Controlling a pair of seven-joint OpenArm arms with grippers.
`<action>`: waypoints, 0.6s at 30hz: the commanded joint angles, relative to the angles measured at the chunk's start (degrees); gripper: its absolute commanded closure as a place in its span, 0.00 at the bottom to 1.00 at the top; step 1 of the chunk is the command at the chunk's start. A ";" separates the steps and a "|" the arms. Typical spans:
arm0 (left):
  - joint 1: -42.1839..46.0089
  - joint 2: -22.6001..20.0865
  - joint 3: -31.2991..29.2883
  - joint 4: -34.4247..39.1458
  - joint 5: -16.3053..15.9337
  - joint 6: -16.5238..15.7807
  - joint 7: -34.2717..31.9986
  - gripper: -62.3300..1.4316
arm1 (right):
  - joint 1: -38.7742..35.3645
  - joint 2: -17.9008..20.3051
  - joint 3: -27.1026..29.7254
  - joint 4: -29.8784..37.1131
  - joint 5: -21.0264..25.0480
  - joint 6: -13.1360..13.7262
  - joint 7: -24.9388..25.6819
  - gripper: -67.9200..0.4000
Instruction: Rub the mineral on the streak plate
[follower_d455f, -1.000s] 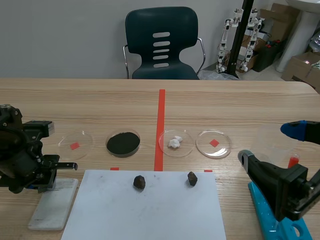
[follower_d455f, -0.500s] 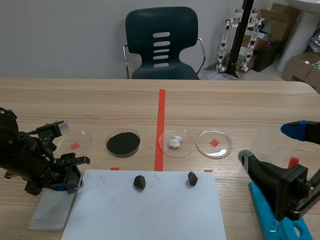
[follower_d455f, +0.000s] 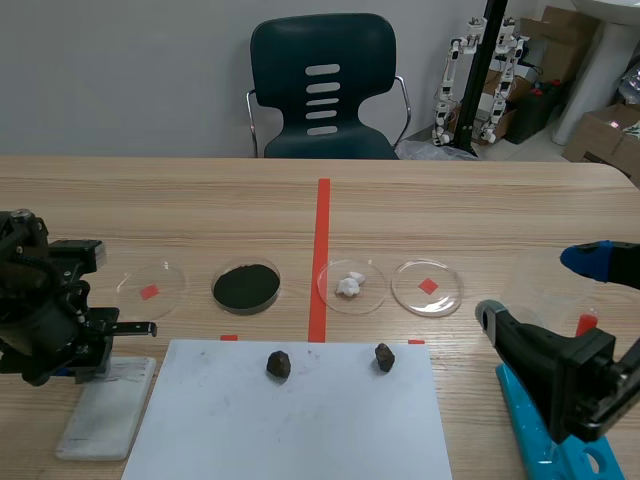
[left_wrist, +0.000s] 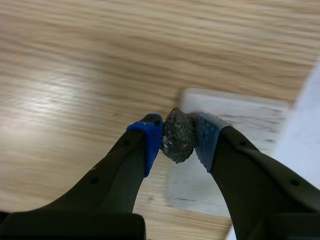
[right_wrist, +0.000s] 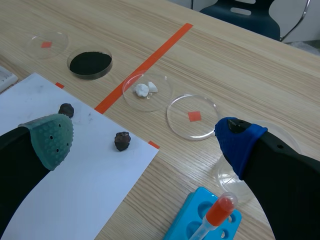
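Two blue pads of the left gripper pinch the mineral across its narrow waist, probably to leave a bare end free for scraping the white streak plate. The plate lies just beneath, at 8 o'clock on the table. The mineral's long axis runs along the fingers, 12 to 6 between the pads, with its lower tip aimed at the plate's edge. The right gripper rests at 4 o'clock, spread wide and holding nothing.
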 joint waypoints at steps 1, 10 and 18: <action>0.90 -1.14 -0.33 -0.98 4.02 1.95 1.22 0.84 | 0.04 0.17 0.46 1.16 0.59 0.04 1.01 0.13; 1.09 -1.46 -0.33 -0.50 12.55 4.72 1.49 0.84 | 0.04 0.17 0.46 1.16 0.59 0.04 1.03 0.13; 2.97 -3.80 -0.35 3.91 12.31 5.35 0.02 0.84 | 0.04 0.17 0.46 1.16 0.61 0.04 1.03 0.13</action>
